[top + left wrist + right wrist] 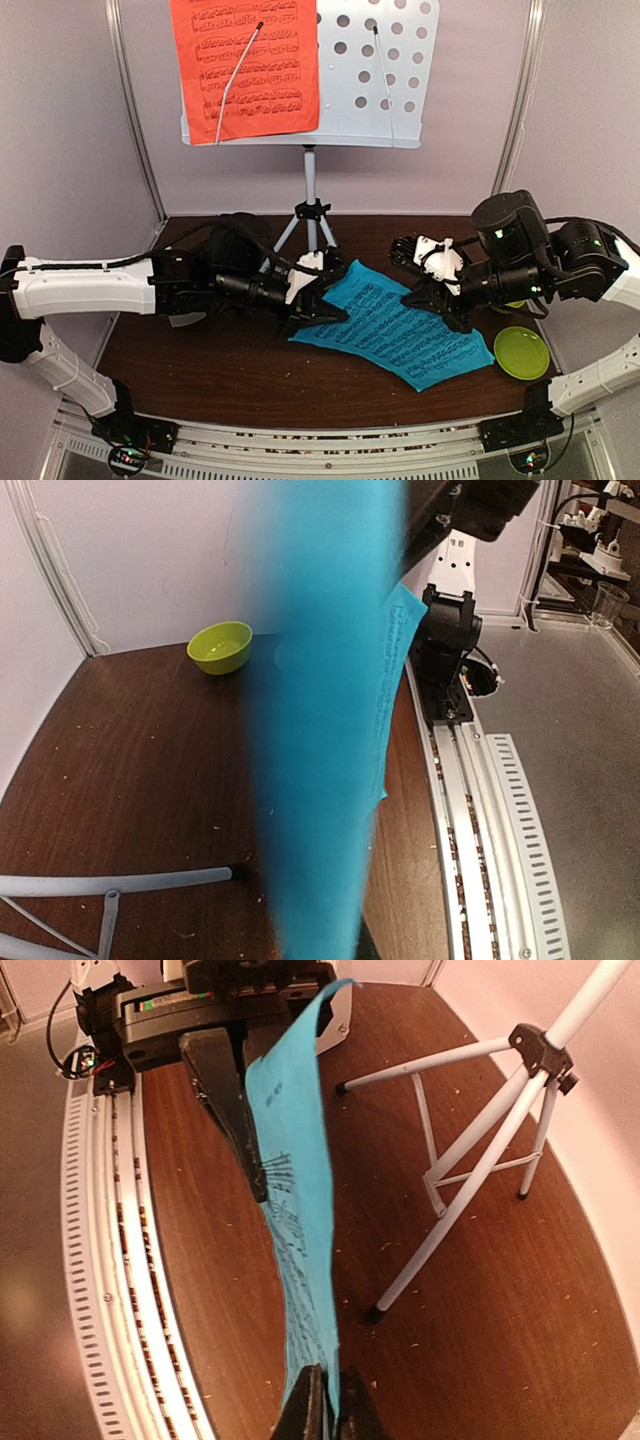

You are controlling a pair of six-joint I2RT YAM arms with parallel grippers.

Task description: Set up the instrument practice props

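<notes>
The pale-blue perforated music-stand desk (375, 70) stands on its silver tripod (310, 200) at the back. A red sheet-music page (245, 65) rests on its left half under a wire clip. The blue sheet-music page (400, 335) hangs between my two grippers well above the table. My left gripper (318, 305) is shut on its left edge. My right gripper (432, 300) is shut on its right edge, pinching it in the right wrist view (330, 1405). In the left wrist view the blurred blue page (320, 730) hides my fingers. A pale-grey shape (186, 320) peeks from under the left arm; it may be the metronome.
A lime-green plate (521, 352) lies at the front right. A lime-green bowl (220, 646) sits behind the right arm near the wall. Tripod legs (470, 1150) spread over the dark wooden table (200, 370) behind the page. A metal rail (480, 810) runs along the near edge.
</notes>
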